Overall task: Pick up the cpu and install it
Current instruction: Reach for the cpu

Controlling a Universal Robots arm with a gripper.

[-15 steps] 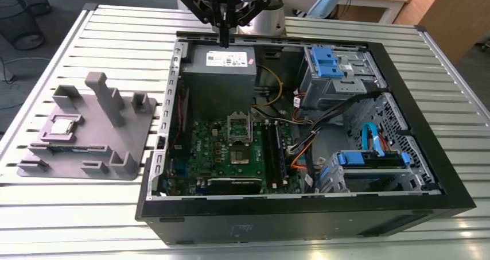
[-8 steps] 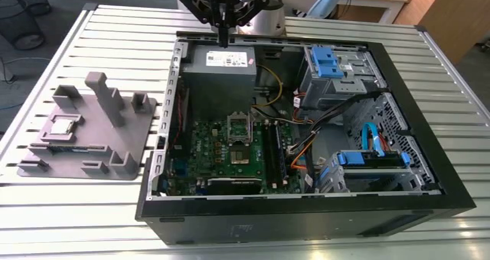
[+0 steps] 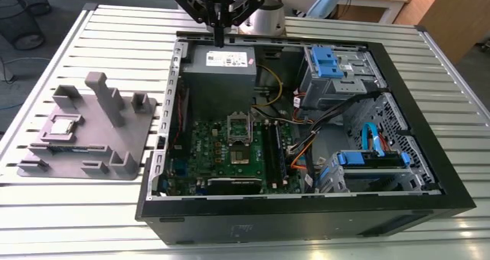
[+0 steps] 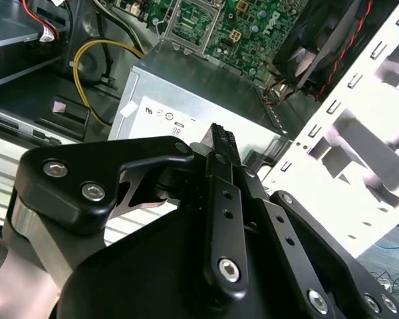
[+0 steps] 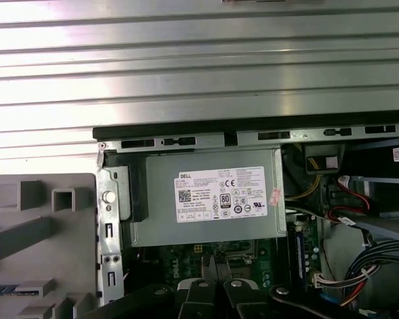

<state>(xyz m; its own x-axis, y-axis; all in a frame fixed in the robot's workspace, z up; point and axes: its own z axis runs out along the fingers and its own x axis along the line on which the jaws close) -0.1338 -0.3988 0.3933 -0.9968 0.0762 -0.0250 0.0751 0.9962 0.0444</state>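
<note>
Silver-topped, the cpu [image 3: 63, 126] lies flat in the grey tray [image 3: 137, 136] on the surface [image 3: 77, 214]. Your claw [image 3: 220, 39] hangs closed and empty above the power supply [image 3: 218, 70], well apart. From the claw, the cpu lies toward the exterior view's left.

I count one gripper [image 3: 220, 39], one cpu [image 3: 63, 126], one tray [image 3: 132, 129], one case [image 3: 306, 221], one power supply [image 3: 218, 72] and two blue brackets [image 3: 325, 62] [image 3: 372, 159].
</note>
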